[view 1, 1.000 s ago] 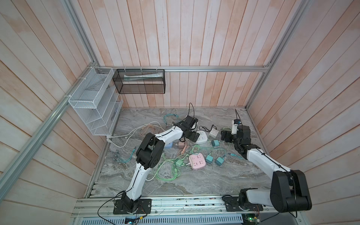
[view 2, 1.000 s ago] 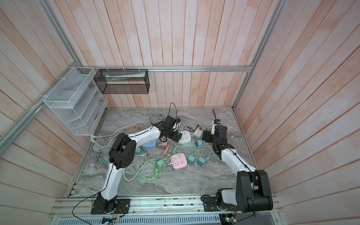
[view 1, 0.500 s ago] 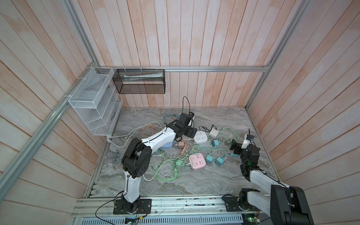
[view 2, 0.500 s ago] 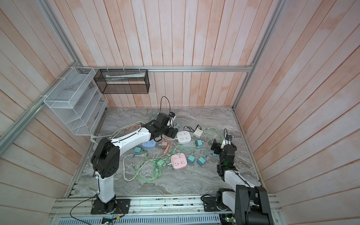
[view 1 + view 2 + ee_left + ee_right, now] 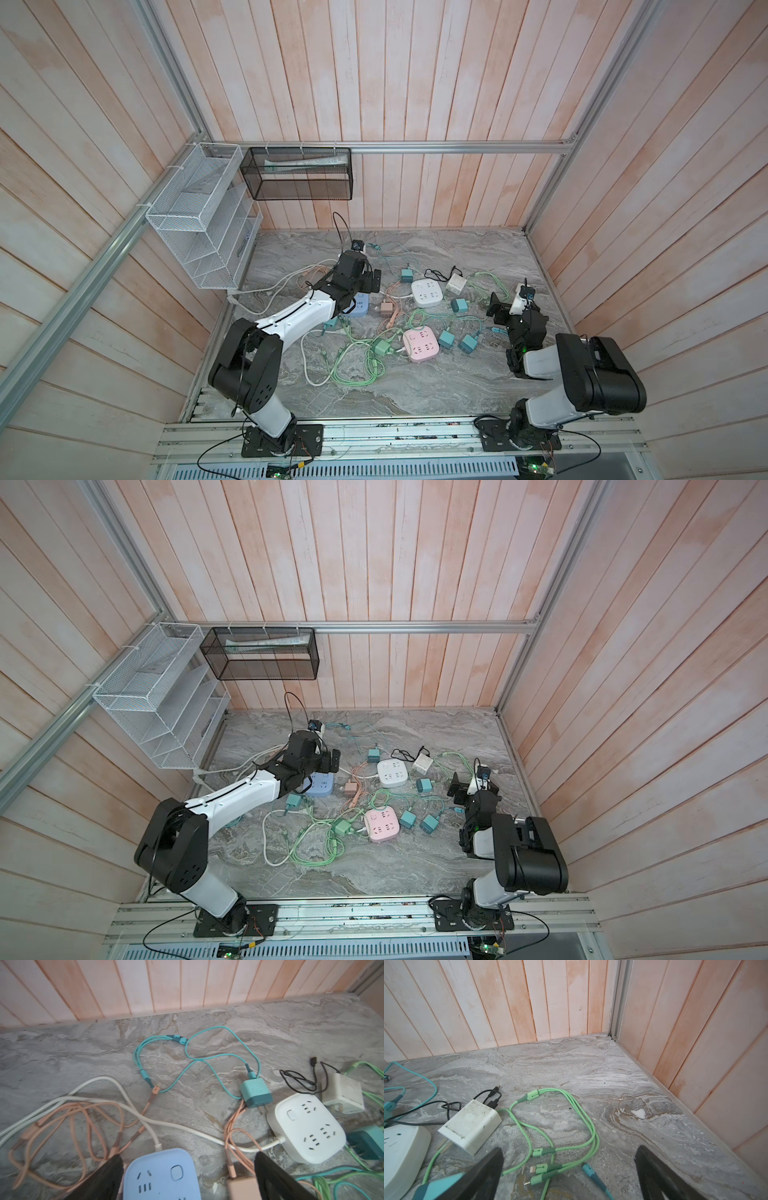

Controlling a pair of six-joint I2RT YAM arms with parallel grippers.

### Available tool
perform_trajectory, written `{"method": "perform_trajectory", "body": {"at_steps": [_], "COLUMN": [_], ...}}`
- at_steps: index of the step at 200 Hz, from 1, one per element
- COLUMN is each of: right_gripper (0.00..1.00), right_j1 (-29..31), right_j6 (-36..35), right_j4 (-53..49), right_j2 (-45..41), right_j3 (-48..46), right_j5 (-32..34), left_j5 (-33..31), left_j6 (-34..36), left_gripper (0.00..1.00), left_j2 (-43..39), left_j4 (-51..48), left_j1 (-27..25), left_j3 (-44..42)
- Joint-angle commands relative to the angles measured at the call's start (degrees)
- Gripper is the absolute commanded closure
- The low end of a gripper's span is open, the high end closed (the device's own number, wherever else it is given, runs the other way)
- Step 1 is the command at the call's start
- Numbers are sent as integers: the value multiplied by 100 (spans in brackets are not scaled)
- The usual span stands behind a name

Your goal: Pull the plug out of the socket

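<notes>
- The white plug (image 5: 471, 1126) lies on its side on the surface (image 5: 415, 390), just beside the white socket block (image 5: 305, 1126). Its prongs are bare and it is not seated in any socket.
- A black cord (image 5: 492, 1103) joins the far end of the white plug and lies in loose loops beside it.
- The white socket block sits flat near the middle of the surface, socket holes facing up and uncovered.
- A teal plug (image 5: 256, 1093) lies just beside another edge of that block, prongs bare. Contact with the block cannot be told.
- Right hand (image 5: 569, 1150): fingers spread wide with nothing between them. It hangs over loose green cables (image 5: 593, 1134) toward the right edge of the surface, apart from the white plug.
- Left hand (image 5: 188, 1156): fingers spread wide, holding nothing. It hangs over the blue socket block (image 5: 162, 1176), with one finger showing to each side of the block in the wrist view.
- A tan plug (image 5: 243, 1186) lies just beside the blue socket block.
- The pink socket block (image 5: 420, 344) lies nearer the front edge, with a green plug (image 5: 382, 347) against its side. Whether that plug is seated cannot be told.
- A white wire rack (image 5: 199, 216) and a black mesh basket (image 5: 299, 174) hang on the walls at the far left corner.
</notes>
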Motion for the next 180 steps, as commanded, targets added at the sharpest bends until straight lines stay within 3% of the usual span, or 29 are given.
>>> {"method": "perform_trajectory", "body": {"at_steps": [1, 46, 66, 79, 98, 118, 144, 162, 180], "right_gripper": [2, 2, 2, 2, 2, 2, 2, 2, 2], "right_j1": [-22, -7, -5, -1, 3, 12, 12, 8, 12], "right_j6": [-171, -183, -186, -192, -192, -192, -192, -192, -197], "right_j4": [-50, -37, -57, -65, -65, -61, -64, -58, -61], "right_j2": [-154, -149, -157, -156, -161, -157, -156, -158, -162], "right_j3": [241, 247, 258, 259, 260, 260, 258, 257, 260], "right_j5": [-262, -255, -246, -237, -225, -224, -220, -220, -209], "left_j5": [-526, -1406, -2522, -2847, -2836, -2781, -2424, -2016, -1476], "left_j6": [-121, -219, -468, -364, 125, 199, 488, 1086, 1154], "left_gripper": [0, 0, 0, 0, 0, 0, 0, 0, 0], "left_j2": [-481, -1148, -1119, -1094, -1037, -902, -717, -677, -670], "left_j4": [644, 1426, 1354, 1700, 2735, 3476, 3786, 5158, 6226], "left_j1": [98, 773, 1110, 1288, 1459, 1649, 1852, 1916, 2143], "left_j3": [-508, -1580, -1765, -1969, -2489, -2847, -2995, -3619, -4159]}}
